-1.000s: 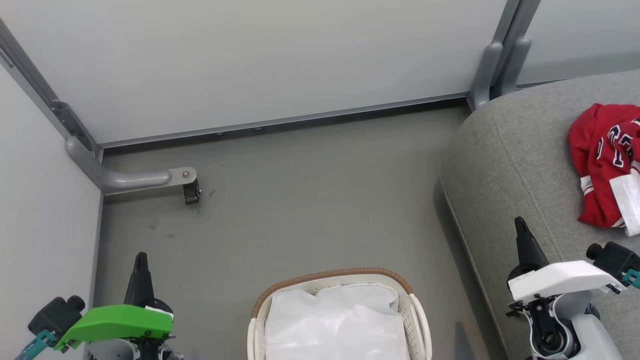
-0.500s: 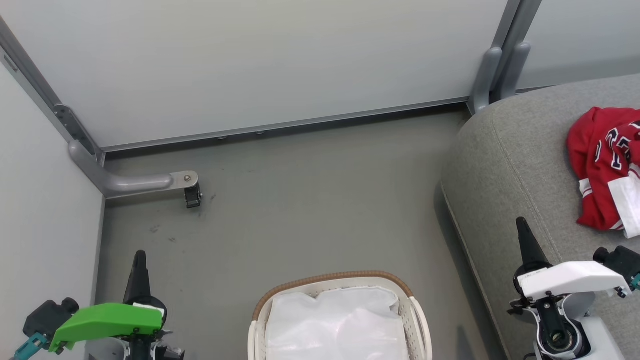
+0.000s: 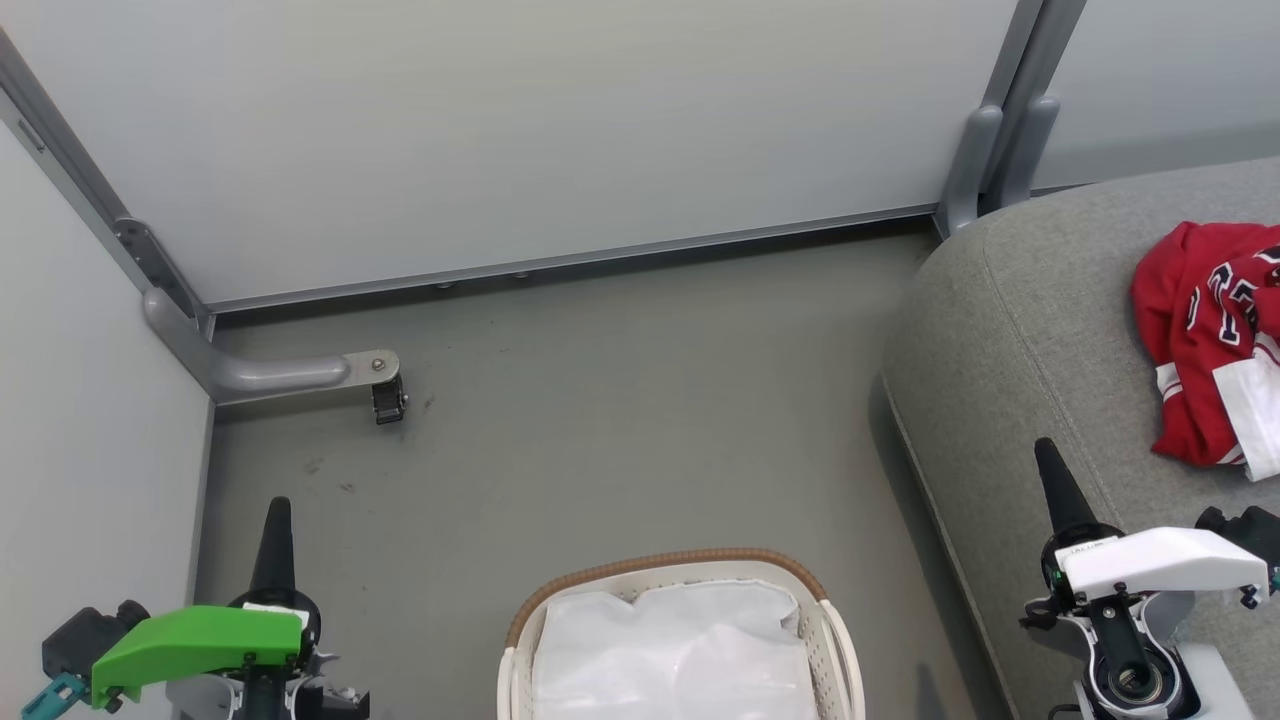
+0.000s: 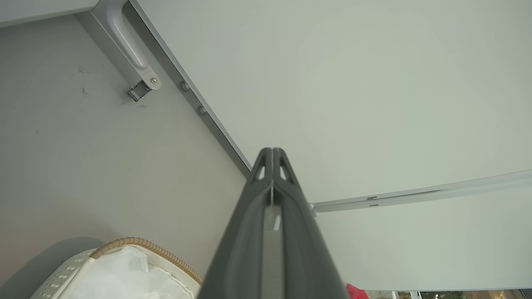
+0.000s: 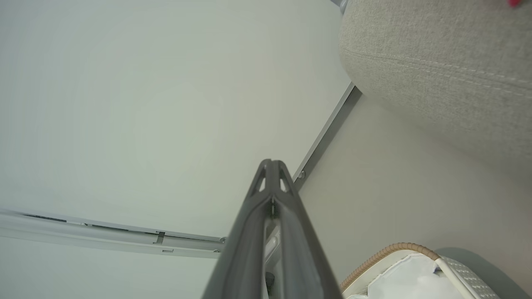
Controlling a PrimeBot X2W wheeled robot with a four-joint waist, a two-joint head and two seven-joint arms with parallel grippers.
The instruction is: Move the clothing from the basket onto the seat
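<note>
The left pincer [image 3: 276, 520] has its two dark fingers pressed tight together, gripping nothing, and points up over the grey floor [image 3: 620, 400]. The right pincer [image 3: 1050, 468] is likewise closed tip to tip and empty, its point standing over the near edge of the seat [image 3: 1010, 330].

The clothing [image 3: 1195, 350] lies crumpled on the seat, ahead of the right pincer and off to its right, apart from the fingers. It is red with white trim, and dark white-edged numerals show on its folds.

The basket [image 3: 660, 566] sits on the floor between the two pincers, nearer the robot than either fingertip. Its brown woven rim curves across the far side, and the white liner [image 3: 680, 650] shows inside it. In the left wrist view the basket lies low to the left of the closed fingers; in the right wrist view it lies low to their right, with the seat's stitched seam above it.

A grey metal bracket [image 3: 290, 372] stands ahead of the left pincer, at the foot of the pale wall panel [image 3: 560, 130].
</note>
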